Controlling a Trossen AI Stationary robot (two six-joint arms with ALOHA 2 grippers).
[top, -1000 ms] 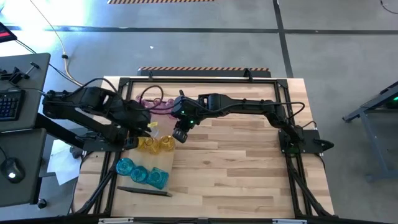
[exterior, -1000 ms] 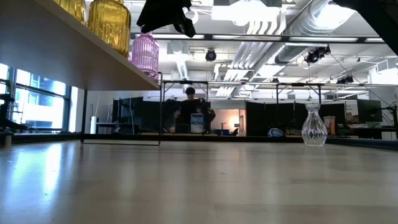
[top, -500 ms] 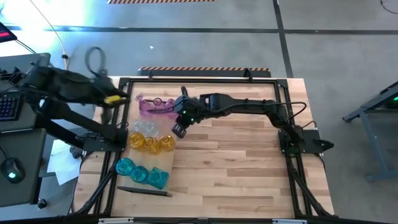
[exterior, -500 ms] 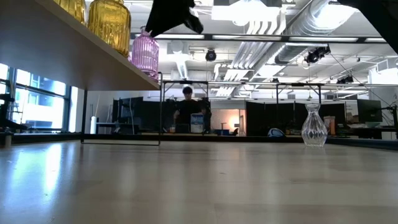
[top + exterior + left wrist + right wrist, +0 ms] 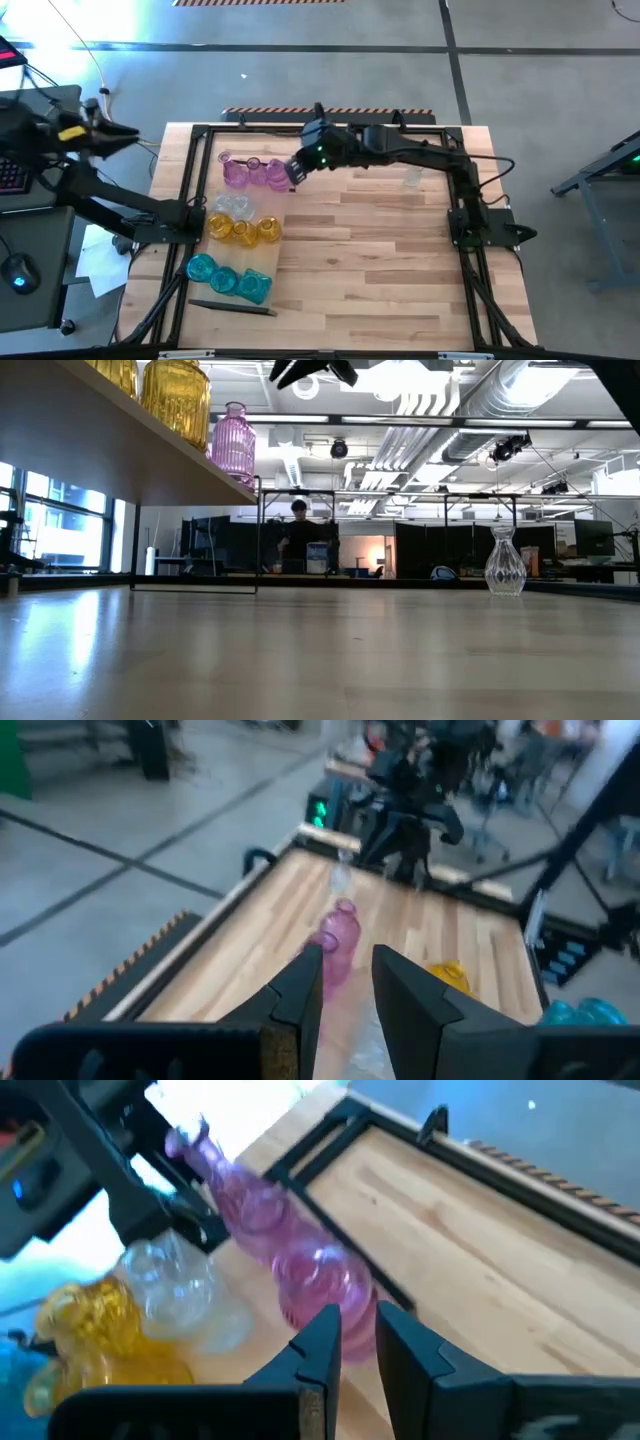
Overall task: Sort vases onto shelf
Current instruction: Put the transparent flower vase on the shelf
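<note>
Vases stand in colour rows at the table's left in the high view: pink vases (image 5: pixel 257 173) farthest, clear vases (image 5: pixel 230 203), yellow vases (image 5: pixel 245 231), teal vases (image 5: pixel 228 278) nearest. The low view shows a yellow vase (image 5: pixel 175 398) and a pink vase (image 5: pixel 232 445) standing on the raised shelf (image 5: pixel 100 445). One clear vase (image 5: pixel 412 178) stands alone on the tabletop. My right gripper (image 5: pixel 297 170) hovers just right of the pink row, narrowly open and empty. My left gripper (image 5: pixel 112 135) is drawn back beyond the table's left edge, open and empty.
A dark pen-like stick (image 5: pixel 232 308) lies near the teal vases. A black frame (image 5: pixel 300 128) runs around the tabletop. Bare wood (image 5: pixel 380 260) spreads across the middle and right. A person (image 5: pixel 300 535) stands far off in the room.
My left gripper has swung away from above the clear and yellow vases, up and past the table's left edge, uncovering them. My right gripper has risen and gone from beside the yellow vases toward the far edge, ending beside the pink row, and its wrist has rolled.
</note>
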